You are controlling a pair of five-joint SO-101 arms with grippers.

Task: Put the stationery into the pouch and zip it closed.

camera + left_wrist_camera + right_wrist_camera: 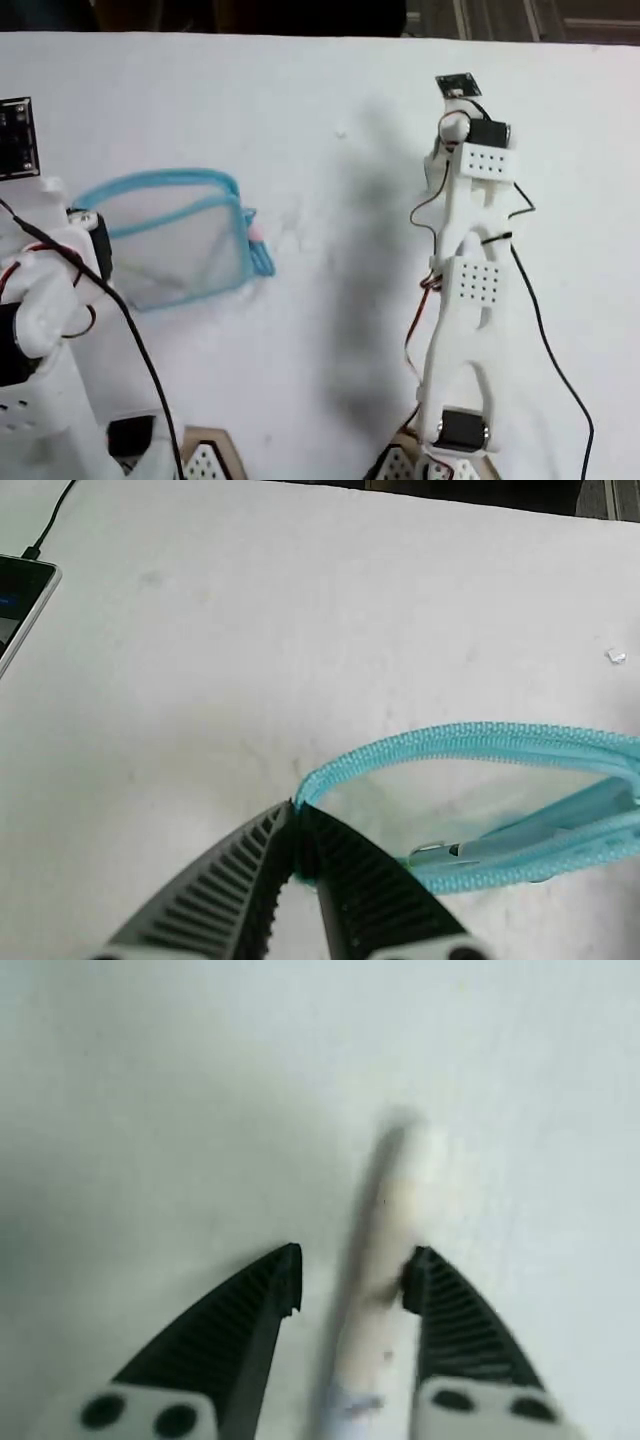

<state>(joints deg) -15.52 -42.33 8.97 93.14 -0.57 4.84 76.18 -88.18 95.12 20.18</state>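
Observation:
The pouch point(170, 238) is clear with a light blue zipper edge and lies on the white table at the left, mouth open. My left gripper point(296, 830) is shut on the pouch's point(480, 780) zipper edge at its corner, where the left arm point(50, 290) meets it. A white pen-like stick point(392, 1222) lies on the table between the fingers of my open right gripper point(350, 1280), close against one finger. The right arm point(470, 270) stretches toward the far right of the table. A small pink bit point(256, 232) sits at the pouch's right end.
A dark flat device point(16, 135) lies at the table's left edge, its corner point(18, 600) and cable well away from the pouch. Black cables hang along the right arm. White table point(330, 330) spreads between the two arms.

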